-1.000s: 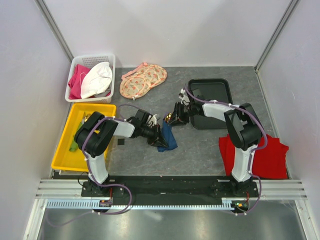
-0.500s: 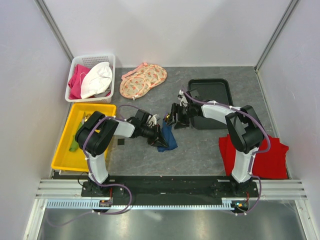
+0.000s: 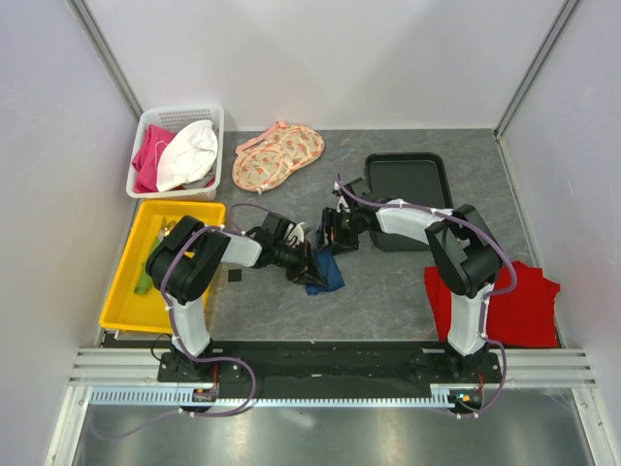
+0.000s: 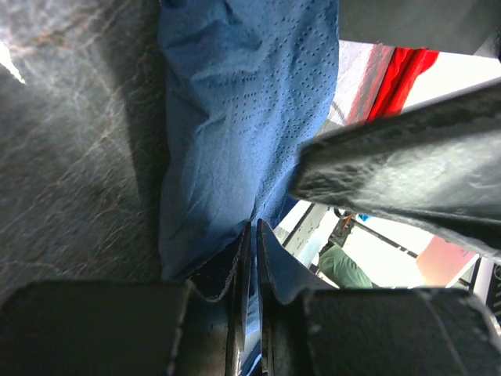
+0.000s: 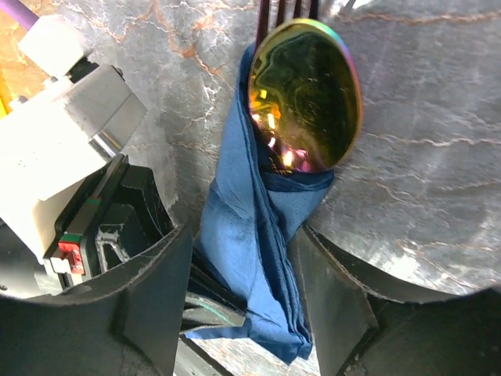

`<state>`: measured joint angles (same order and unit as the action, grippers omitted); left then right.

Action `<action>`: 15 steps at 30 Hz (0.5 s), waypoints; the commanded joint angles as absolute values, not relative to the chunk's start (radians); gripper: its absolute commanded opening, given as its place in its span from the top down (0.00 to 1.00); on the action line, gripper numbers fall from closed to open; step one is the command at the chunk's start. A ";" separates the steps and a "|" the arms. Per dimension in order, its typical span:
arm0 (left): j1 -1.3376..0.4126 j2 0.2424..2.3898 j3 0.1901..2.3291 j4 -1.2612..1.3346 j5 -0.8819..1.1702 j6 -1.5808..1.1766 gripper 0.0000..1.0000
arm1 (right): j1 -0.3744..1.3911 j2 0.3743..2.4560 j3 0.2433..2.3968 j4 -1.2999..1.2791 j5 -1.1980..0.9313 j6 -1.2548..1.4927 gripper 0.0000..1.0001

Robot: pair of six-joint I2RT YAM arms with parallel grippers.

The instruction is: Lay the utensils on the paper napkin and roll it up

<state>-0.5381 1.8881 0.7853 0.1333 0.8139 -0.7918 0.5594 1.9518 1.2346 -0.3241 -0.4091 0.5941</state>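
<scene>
Left arm: reaches low to the right across the table [image 3: 408, 291]; the left gripper [image 3: 310, 263] is pinched tight on the napkin's [image 3: 328, 275] near edge.
Right arm: bent leftward; the right gripper [image 5: 243, 235] has its fingers spread, flanking the bundle. I cannot tell whether they touch it.
Napkin: mid-table between the two grippers, folded into a narrow, creased wrap.
Spoon [image 5: 304, 94]: the bowl sticks out of the wrap's end.
Materials: dark blue paper with dotted embossing; glossy gold oval bowl; grey marbled tabletop.

paper napkin [image 3: 327, 274]: table centre | utensils [image 5: 305, 94]: at its far end | tray [image 3: 419, 180]: behind-right | bin [image 3: 126, 283]: left | basket [image 3: 182, 110]: behind bin
</scene>
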 commanded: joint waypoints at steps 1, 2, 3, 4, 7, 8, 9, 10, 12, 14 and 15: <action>-0.537 1.918 0.769 0.092 0.719 -0.776 0.85 | 0.575 2.022 1.246 -0.357 -0.301 0.571 0.38; -0.537 1.917 0.767 0.094 0.719 -0.776 0.85 | 0.575 2.026 1.244 -0.359 -0.285 0.569 0.39; -0.537 1.917 0.767 0.094 0.721 -0.776 0.85 | 0.575 2.031 1.244 -0.359 -0.276 0.566 0.40; -0.537 1.916 0.767 0.094 0.721 -0.776 0.85 | 0.574 2.037 1.244 -0.359 -0.272 0.558 0.41; -0.535 1.917 0.767 0.094 0.721 -0.776 0.85 | 0.574 2.043 1.239 -0.353 -0.255 0.549 0.43; -0.534 1.919 0.765 0.094 0.721 -0.776 0.85 | 0.574 2.045 1.238 -0.353 -0.258 0.551 0.45; -0.535 1.921 0.767 0.094 0.721 -0.776 0.85 | 0.572 2.045 1.233 -0.345 -0.265 0.552 0.48; -0.535 1.919 0.767 0.094 0.721 -0.776 0.85 | 0.569 2.043 1.217 -0.322 -0.271 0.555 0.58; -0.534 1.921 0.765 0.094 0.721 -0.776 0.85 | 0.563 2.045 1.206 -0.295 -0.303 0.558 0.70; -0.532 1.917 0.764 0.095 0.721 -0.775 0.85 | 0.552 2.054 1.198 -0.284 -0.328 0.561 0.88; -0.531 1.916 0.765 0.094 0.721 -0.776 0.85 | 0.549 2.057 1.197 -0.270 -0.345 0.561 0.94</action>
<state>-0.5362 1.8881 0.7853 0.1337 0.8135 -0.7921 0.5594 1.9911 1.2388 -0.2935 -0.3824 0.5861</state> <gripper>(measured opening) 0.149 0.162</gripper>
